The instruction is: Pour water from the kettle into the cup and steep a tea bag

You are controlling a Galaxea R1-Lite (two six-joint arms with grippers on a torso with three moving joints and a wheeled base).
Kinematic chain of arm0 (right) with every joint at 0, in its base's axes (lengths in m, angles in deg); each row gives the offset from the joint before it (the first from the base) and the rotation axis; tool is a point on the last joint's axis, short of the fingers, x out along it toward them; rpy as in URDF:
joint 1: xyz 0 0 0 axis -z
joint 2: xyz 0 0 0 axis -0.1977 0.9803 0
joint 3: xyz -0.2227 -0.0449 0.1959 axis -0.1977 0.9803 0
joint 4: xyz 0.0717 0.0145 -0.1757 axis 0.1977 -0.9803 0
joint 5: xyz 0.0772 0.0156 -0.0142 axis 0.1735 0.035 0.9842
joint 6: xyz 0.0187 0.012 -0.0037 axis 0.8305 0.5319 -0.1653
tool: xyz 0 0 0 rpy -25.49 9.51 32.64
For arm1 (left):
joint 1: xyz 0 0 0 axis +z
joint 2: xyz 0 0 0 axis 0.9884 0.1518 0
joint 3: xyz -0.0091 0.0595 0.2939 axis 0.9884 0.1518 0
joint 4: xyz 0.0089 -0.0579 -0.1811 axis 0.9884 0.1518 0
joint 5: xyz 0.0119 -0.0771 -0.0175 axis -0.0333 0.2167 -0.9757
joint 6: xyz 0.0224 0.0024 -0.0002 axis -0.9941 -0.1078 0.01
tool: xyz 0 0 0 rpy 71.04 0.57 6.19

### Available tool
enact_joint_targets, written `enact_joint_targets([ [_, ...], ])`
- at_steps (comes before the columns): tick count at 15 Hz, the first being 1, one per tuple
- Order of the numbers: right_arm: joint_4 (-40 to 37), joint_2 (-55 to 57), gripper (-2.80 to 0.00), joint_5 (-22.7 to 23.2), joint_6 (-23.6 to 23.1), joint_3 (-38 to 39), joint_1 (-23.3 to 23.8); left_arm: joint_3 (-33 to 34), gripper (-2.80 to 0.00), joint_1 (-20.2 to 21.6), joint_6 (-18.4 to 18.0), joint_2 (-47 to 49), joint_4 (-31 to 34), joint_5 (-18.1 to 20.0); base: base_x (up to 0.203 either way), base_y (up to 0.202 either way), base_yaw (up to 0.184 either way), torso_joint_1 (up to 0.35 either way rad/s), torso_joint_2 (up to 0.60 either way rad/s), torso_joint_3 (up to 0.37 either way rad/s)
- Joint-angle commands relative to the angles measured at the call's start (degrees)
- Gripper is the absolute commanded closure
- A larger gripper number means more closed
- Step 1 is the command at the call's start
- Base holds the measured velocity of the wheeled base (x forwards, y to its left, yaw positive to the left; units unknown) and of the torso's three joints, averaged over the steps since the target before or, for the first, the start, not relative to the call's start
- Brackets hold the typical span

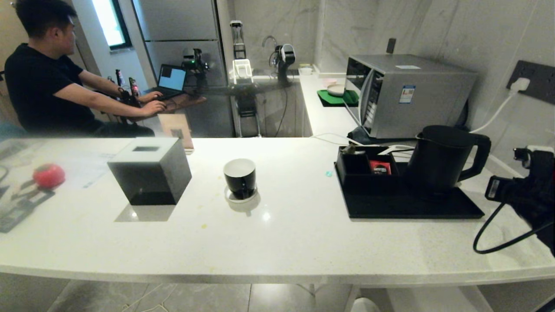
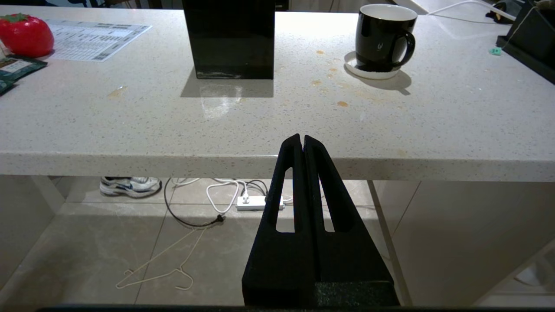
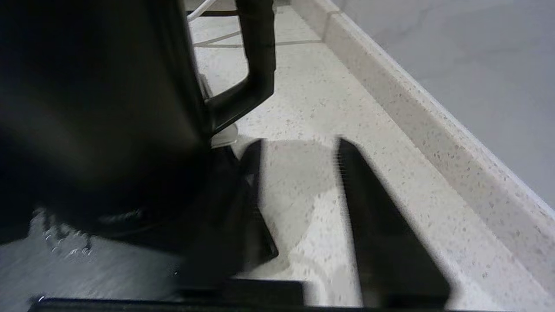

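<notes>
Two grippers are shown: the right gripper [image 3: 299,151], its fingers parted and holding nothing, is seen beside the handle of the kettle [image 1: 442,158] on the tray [image 1: 412,208], while the left gripper [image 2: 302,141], fingers pressed together, is parked below the counter [image 1: 282,234] edge, the cup [image 1: 239,177] standing mid-counter.

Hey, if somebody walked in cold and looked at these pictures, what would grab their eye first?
Probably the tall black kettle on its black tray at the counter's right, with the right gripper beside its handle, fingers apart. Next, the black cup at mid-counter beside a black tissue box. A person sits at a laptop behind.
</notes>
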Motion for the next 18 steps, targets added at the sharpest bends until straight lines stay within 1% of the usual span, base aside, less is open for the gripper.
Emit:
enact_joint_targets([
  [1,0.5,1.4,-2.8,-0.1,0.1,-1.5,0.6,0.0,0.0,0.0,0.0,0.0,0.0,0.0,0.0,0.0,0.0,0.0,0.0,0.0],
  [7,3.2,3.8,-2.8,-0.1,0.1,-1.9,1.4,0.0,0.0,-0.1,0.0,0.0,0.0,0.0,0.0,0.0,0.0,0.0,0.0,0.0],
  [10,4.3,5.1,-2.8,0.0,0.4,-4.1,1.8,0.0,0.0,-0.1,0.0,0.0,0.0,0.0,0.0,0.0,0.0,0.0,0.0,0.0],
  [14,5.8,7.4,-2.8,0.1,2.6,-6.7,1.7,0.0,0.0,0.0,0.0,0.0,0.0,0.0,0.0,0.0,0.0,0.0,0.0,0.0],
  [18,7.8,9.2,-2.8,0.1,2.8,-7.6,1.7,0.0,0.0,0.0,0.0,0.0,0.0,0.0,0.0,0.0,0.0,0.0,0.0,0.0],
])
